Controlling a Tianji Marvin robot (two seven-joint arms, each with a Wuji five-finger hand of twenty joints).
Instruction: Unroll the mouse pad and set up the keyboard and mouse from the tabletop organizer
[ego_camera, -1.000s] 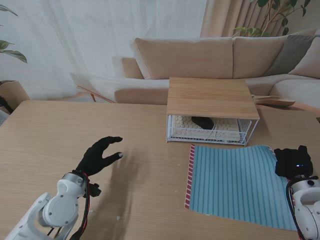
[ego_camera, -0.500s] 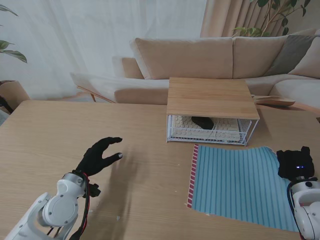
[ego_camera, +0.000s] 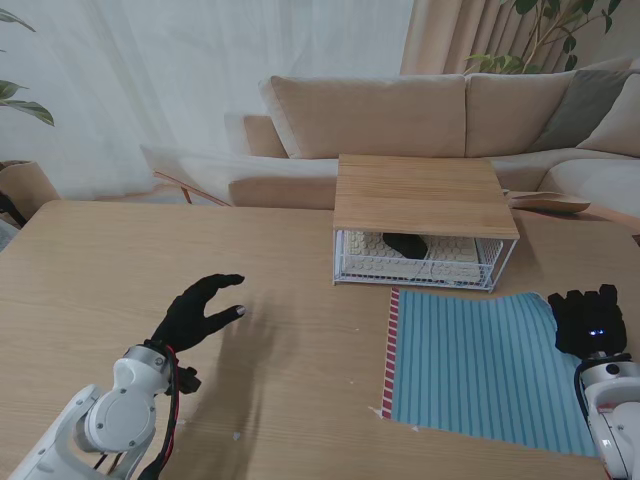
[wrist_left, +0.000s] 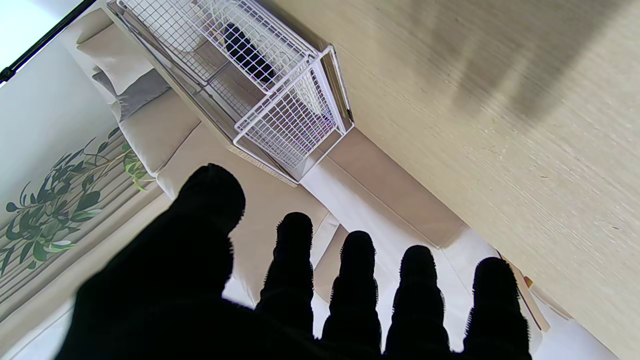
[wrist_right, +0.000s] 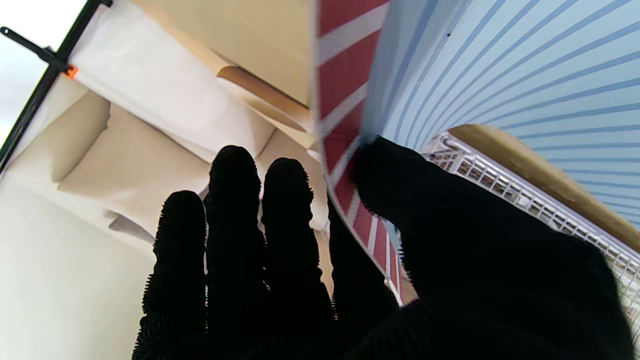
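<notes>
Stand view, looking down at the light wooden table (ego_camera: 120, 260): the blue striped mouse pad with a red and white striped edge (ego_camera: 480, 365) lies flat on the right side, with its long side running left to right. The right robot hand (ego_camera: 587, 320) is at the pad's far right corner. In the right wrist view its thumb (wrist_right: 400, 185) and fingers (wrist_right: 235, 200) are opening at the pad's red edge, so it is letting go of the pad. Just past the pad's far edge stands the white wire organizer with a wooden top (ego_camera: 420, 225). Inside it lie the white keyboard (ego_camera: 450, 258) and, on top of it, the black mouse (ego_camera: 405, 242). The left robot hand (ego_camera: 197, 310) hovers far off on the left, fingers spread and holding nothing. So the right one is much nearer to the organizer, and I think it should reach in there next.
</notes>
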